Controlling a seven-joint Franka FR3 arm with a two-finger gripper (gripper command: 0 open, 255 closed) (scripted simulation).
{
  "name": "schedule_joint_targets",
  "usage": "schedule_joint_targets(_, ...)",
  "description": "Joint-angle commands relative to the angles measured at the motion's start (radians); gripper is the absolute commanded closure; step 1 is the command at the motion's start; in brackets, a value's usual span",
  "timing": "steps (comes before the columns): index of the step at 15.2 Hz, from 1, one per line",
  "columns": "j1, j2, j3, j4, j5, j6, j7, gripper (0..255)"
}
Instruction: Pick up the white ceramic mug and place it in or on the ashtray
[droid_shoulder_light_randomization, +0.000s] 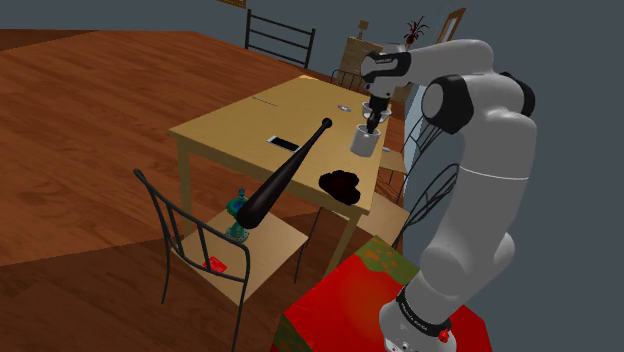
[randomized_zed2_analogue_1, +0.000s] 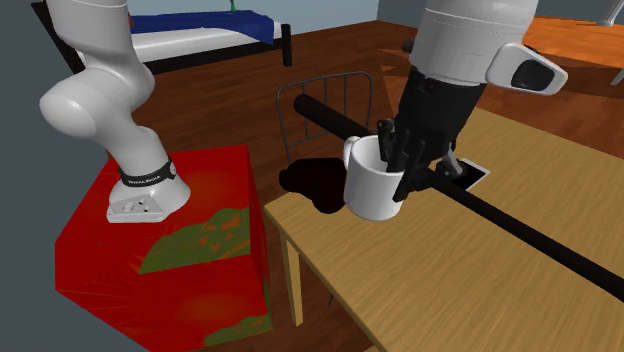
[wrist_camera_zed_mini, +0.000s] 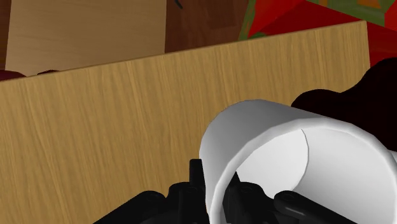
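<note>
A white mug (droid_shoulder_light_randomization: 364, 140) hangs a little above the wooden table (droid_shoulder_light_randomization: 230, 125), slightly tilted. My gripper (droid_shoulder_light_randomization: 374, 120) is shut on its rim from above, one finger inside the cup and one outside. The second exterior view shows the mug (randomized_zed2_analogue_1: 372, 185) clasped by the black gripper (randomized_zed2_analogue_1: 404, 160), over the table's corner. The ashtray (droid_shoulder_light_randomization: 342, 185) is a low, black, lumpy shape at the table's corner nearest the stand, a short way from the mug. In the wrist view the mug (wrist_camera_zed_mini: 286, 159) sits between the fingers (wrist_camera_zed_mini: 198, 184), with the ashtray (wrist_camera_zed_mini: 343, 95) just beyond it.
A long black bat (droid_shoulder_light_randomization: 285, 175) lies across the table and juts over its edge near the ashtray. A small dark flat item (droid_shoulder_light_randomization: 281, 143) lies by the bat. A metal chair (droid_shoulder_light_randomization: 190, 240) with small objects on it stands at the table's front. The red stand (randomized_zed2_analogue_1: 190, 250) is close by.
</note>
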Motion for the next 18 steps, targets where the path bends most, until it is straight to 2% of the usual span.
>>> schedule_joint_targets(1,0.032,-0.062,0.002,-0.069,-0.023,0.010,0.032,255)
schedule_joint_targets(7,0.129,-0.272,0.034,-0.306,-0.102,0.047,0.170,255)
schedule_joint_targets(13,0.194,-0.453,0.098,-0.485,-0.153,0.047,0.318,255)
schedule_joint_targets(18,0.197,-0.457,0.103,-0.541,-0.154,0.099,0.331,255)
